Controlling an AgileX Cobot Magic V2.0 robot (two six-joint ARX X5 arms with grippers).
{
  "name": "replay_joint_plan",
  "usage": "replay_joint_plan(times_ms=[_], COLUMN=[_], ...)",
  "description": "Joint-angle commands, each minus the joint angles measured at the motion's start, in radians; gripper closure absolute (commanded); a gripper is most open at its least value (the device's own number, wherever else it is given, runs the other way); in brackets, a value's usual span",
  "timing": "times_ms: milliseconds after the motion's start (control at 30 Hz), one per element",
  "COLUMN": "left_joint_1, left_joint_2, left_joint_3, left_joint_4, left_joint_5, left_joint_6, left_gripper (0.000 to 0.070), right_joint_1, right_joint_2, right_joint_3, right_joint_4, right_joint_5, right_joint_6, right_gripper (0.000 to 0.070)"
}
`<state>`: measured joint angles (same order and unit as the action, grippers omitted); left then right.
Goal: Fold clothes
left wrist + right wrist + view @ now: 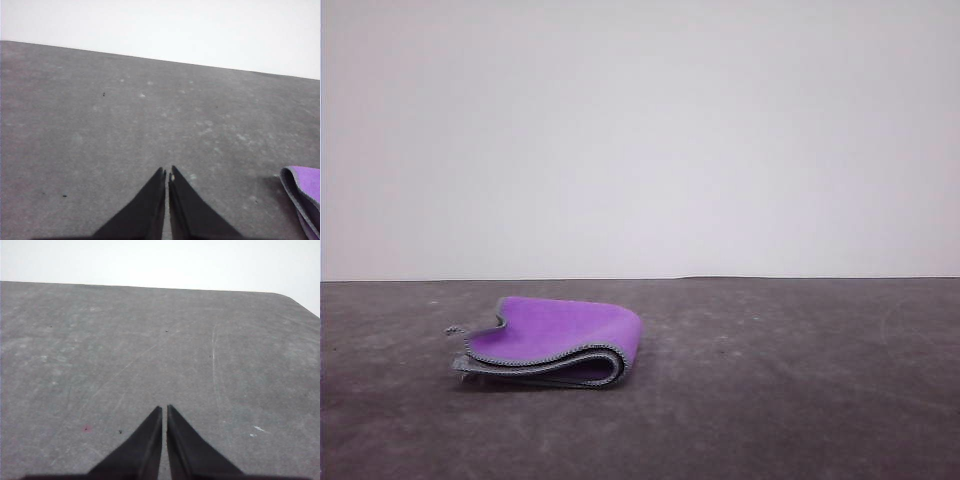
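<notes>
The small soft cloth (555, 340), purple on one face, charcoal on the other, with a grey stitched hem, lies folded over on the dark grey table (800, 380), left of centre. It looks light and limp (probably springy at the fold), best pinched at a hemmed corner. The left gripper (167, 175) and right gripper (164, 410) hover, fingertips nearly together, holding nothing.

The front camera is sitting low, looking forward across the dark grey matte table (770, 400) toward a plain white wall (640, 130). Each wrist camera is looking down along closed black fingers, close over that tabletop. The front and left wrist views are sharing the folded purple cloth with its grey stitched hem (555, 340) (306, 192).
</notes>
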<state>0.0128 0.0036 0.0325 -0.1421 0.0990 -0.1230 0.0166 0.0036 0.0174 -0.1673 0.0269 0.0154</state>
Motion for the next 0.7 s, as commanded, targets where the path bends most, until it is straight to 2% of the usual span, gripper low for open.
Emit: replay_joint_plan(times_ms=[0,667], left_joint_1=[-0.001,-0.001], left_joint_2=[0.0,0.0], left_joint_3=[-0.02,-0.02], left_joint_4=[0.008,0.008], left_joint_5=[-0.005,-0.005], left_joint_6=[0.009,0.009], left_gripper=[0.07,0.07], right_joint_1=[-0.001,-0.001], right_joint_2=[0.0,0.0], right_joint_3=[-0.005,-0.005], right_joint_4=[0.01,0.011], right_joint_5=[0.0,0.0], right_joint_6=[0.011,0.011], right_gripper=[0.0685,0.0685])
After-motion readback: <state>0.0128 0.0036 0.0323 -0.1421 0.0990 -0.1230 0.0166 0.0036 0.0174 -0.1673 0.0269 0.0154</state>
